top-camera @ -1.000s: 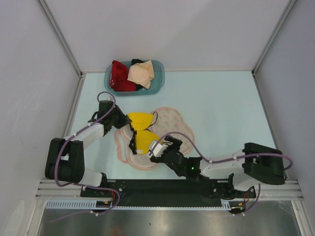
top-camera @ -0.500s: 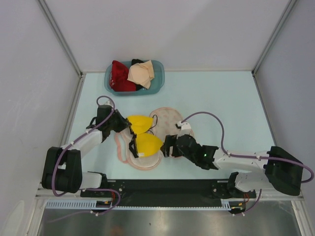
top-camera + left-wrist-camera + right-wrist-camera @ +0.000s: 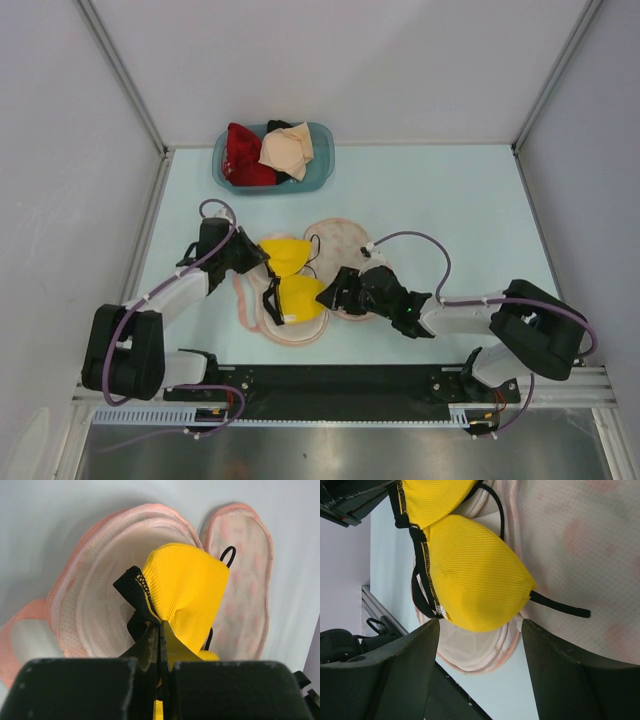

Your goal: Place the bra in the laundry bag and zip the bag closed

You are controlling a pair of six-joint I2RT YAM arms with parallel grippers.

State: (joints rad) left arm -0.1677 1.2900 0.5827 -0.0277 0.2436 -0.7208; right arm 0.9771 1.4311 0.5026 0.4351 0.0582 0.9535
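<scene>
Much nearer the bra (image 3: 285, 254): left hand

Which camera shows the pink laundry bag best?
The top view: the laundry bag lies open, both halves visible around the bra. The left wrist view loses its near edge; the right wrist view shows only patches.

Even, soft light falls across the pale mint surface (image 3: 450, 220) in front of me, boxed in by plain grey-white walls (image 3: 350, 60) and metal corner posts (image 3: 120, 75); a blue basket (image 3: 323, 165) holding a red garment (image 3: 243, 160) and a beige garment (image 3: 287, 150) sits against the back wall.
</scene>
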